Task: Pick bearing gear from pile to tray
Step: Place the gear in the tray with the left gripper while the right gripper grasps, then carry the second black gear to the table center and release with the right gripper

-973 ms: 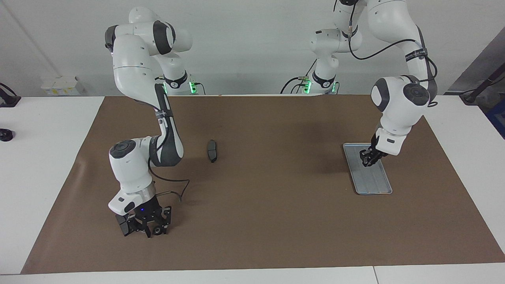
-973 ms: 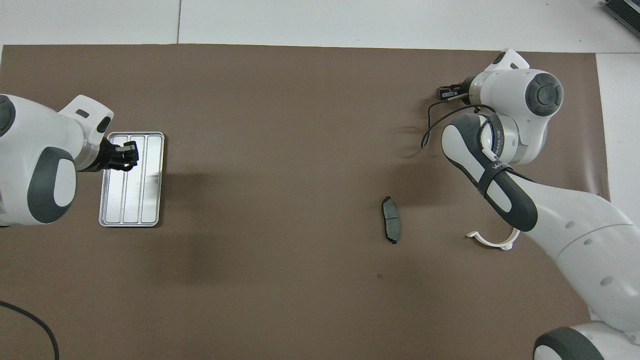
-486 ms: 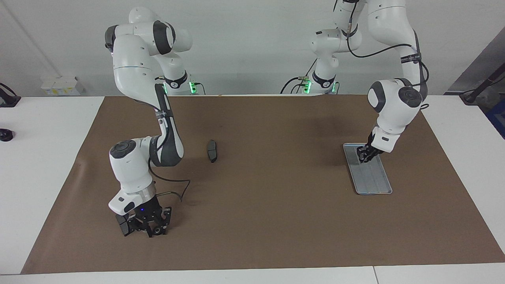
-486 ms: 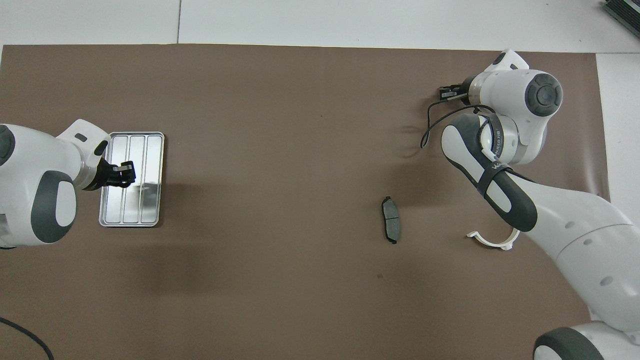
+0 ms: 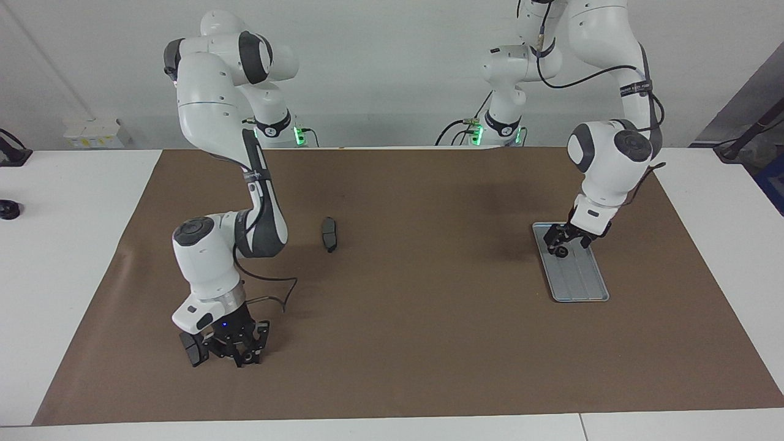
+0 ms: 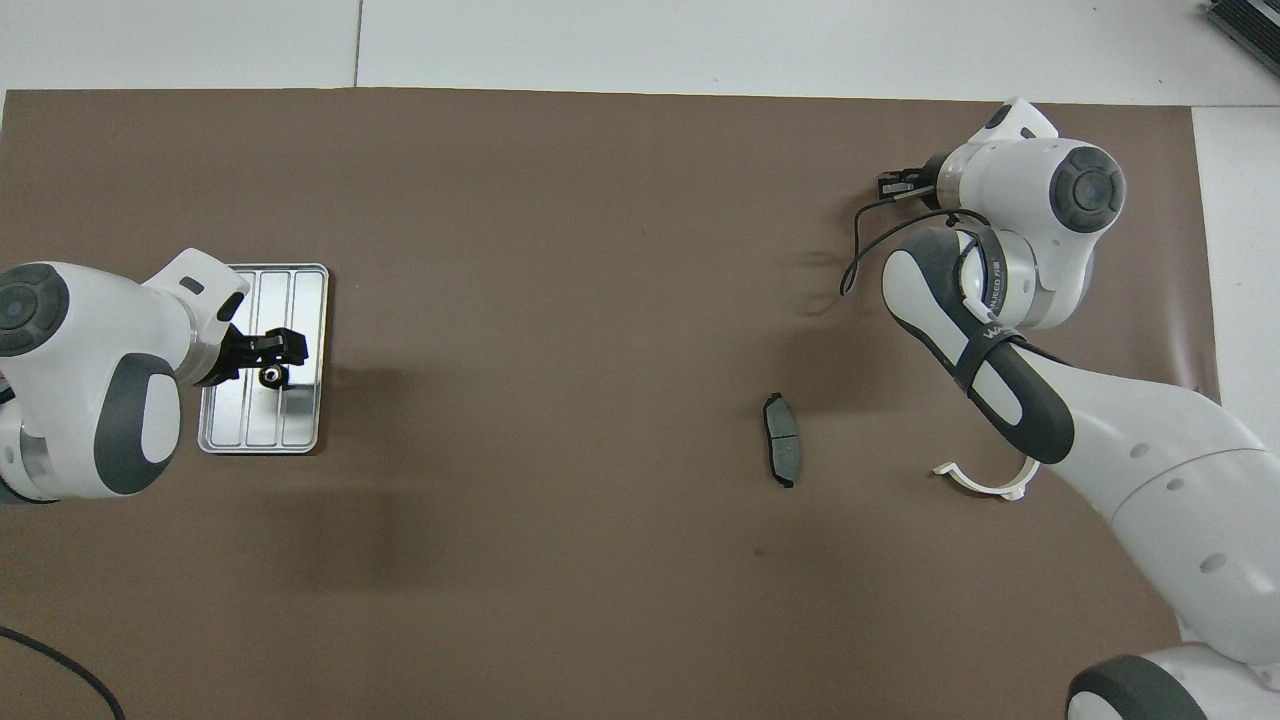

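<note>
White table point(image 5: 73, 257) covered by a brown mat point(image 5: 404, 343); plain white wall at the robots' end.

Left gripper point(image 5: 567, 241) hangs low over the tray point(image 5: 582, 283), above the tray's end nearer the robots. Its jaws are spread apart and hold nothing. A small black gear point(image 5: 560, 252) lies free on the tray floor just under the fingertips, not gripped. Overhead view agrees: the gear point(image 6: 270, 377) sits on a ridged lane of the tray point(image 6: 300, 290), just beside the gripper's tips.

Right gripper point(image 5: 229, 354) is down low over the mat at the right arm's end. Whether it grips anything cannot be told.

Well apart from the right gripper, toward the robots: one dark brake pad point(image 5: 329, 234) and a white half-ring bracket point(image 6: 985, 482), both on the mat.
</note>
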Tool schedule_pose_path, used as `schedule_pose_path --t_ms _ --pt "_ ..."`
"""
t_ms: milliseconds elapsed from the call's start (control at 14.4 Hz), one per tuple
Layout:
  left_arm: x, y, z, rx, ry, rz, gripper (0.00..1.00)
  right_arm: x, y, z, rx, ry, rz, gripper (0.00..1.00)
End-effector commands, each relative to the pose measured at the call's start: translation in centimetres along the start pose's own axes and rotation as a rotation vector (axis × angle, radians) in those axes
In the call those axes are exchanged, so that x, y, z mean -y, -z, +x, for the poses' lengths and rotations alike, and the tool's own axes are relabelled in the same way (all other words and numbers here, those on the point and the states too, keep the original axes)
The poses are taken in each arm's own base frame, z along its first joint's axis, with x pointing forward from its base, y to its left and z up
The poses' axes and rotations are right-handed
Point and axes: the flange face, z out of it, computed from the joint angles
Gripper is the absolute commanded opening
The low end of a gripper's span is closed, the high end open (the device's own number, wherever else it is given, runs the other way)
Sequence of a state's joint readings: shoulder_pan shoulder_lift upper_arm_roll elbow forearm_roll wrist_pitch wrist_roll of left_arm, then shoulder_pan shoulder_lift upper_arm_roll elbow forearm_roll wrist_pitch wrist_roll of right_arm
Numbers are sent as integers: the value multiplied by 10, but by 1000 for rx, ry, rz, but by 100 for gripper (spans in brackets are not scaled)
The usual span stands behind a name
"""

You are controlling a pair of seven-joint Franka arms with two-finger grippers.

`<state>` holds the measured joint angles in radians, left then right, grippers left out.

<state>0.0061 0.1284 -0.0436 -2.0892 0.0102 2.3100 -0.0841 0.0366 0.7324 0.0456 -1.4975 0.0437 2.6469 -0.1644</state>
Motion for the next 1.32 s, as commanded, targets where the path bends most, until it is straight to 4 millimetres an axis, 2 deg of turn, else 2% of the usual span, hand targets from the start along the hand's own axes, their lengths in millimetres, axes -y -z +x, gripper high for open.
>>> schedule_pose_path --t_ms 0,69,139,278,486,556,625,973,1251 --pt "-13 50 13 31 -132 -4 100 44 12 10 13 -11 40 23" --pt "-17 64 17 45 -161 -4 100 66 15 12 24 -7 51 22" --pt "-19 73 19 56 -165 -3 100 97 26 17 25 5 64 22" --pt "-36 87 20 60 -192 -3 100 164 42 20 19 18 94 22" --pt "-50 116 26 71 -208 -4 100 269 53 5 24 26 140 20" --pt "-52 126 27 73 -209 -5 100 295 56 0 24 26 149 20" --pt "-53 131 27 74 -208 -7 100 318 60 -5 18 30 154 20" --pt "-53 130 27 74 -206 -9 100 417 85 -25 -68 72 233 20" --pt "-57 128 28 50 -176 -12 100 453 78 -47 -81 165 232 20"
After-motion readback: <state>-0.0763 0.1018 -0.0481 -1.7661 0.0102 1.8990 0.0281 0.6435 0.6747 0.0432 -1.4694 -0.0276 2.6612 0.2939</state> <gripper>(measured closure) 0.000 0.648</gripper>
